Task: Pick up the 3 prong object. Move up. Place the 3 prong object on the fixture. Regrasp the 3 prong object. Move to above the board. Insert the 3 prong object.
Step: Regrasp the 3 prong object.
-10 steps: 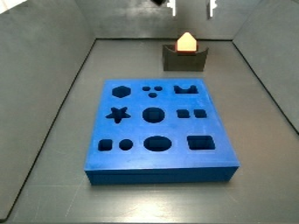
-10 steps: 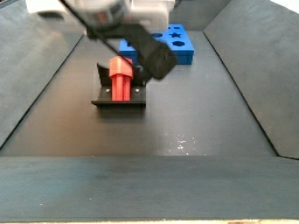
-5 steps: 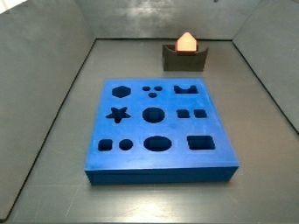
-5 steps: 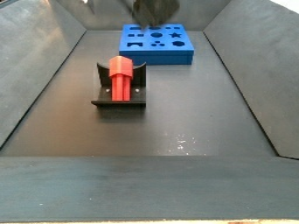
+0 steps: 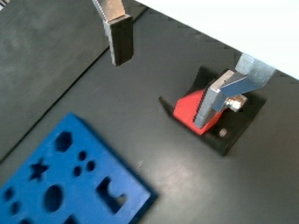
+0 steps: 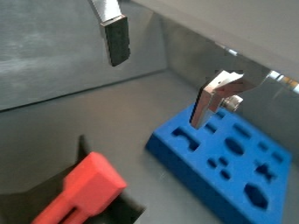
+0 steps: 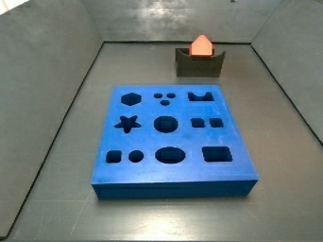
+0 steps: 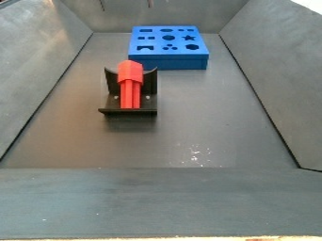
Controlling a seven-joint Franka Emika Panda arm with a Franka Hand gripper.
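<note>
The board (image 7: 173, 138) lies flat on the floor, its cut-outs facing up for the insertion. Well apart from it, the fixture (image 8: 128, 95) cradles the 3 prong object (image 8: 130, 80) in its notch, which I judge presents it for my regrasp. My gripper (image 5: 176, 59) hangs high above it, fingers (image 5: 118, 39) spread wide, holding nothing.
</note>
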